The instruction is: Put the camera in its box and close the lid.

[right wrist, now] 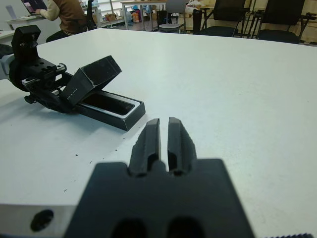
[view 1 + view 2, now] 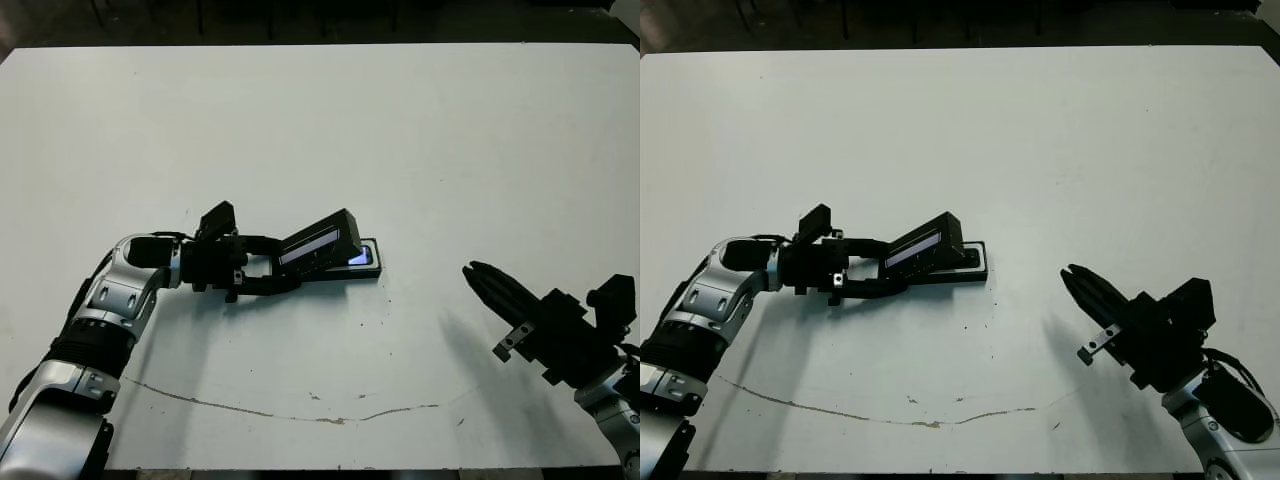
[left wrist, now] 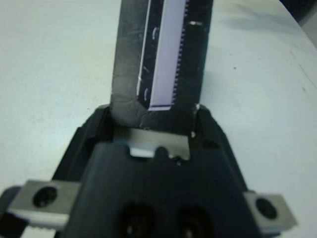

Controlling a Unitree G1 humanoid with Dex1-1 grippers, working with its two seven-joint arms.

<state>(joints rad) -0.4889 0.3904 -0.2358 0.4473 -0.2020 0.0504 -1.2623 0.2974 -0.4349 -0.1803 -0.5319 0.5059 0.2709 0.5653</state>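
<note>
On the left, we see our left gripper point(image 2: 262, 268) pinching the near end of the flat black lid point(image 2: 322, 241), whose glossy window strip catches the light; it slants up and away over the box point(image 2: 368, 268). That shallow black-walled box lies along the gripper's line with the camera point(image 2: 360, 259) glowing bluish inside, so we judge the lid needs only tipping down. Well apart on the right, our right gripper point(image 2: 1075, 279) hangs empty, fingers pressed together.

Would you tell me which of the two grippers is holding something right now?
The left gripper: it grips the lid, tilted over the box. The right gripper hangs empty, jaws together, off to the side.
</note>
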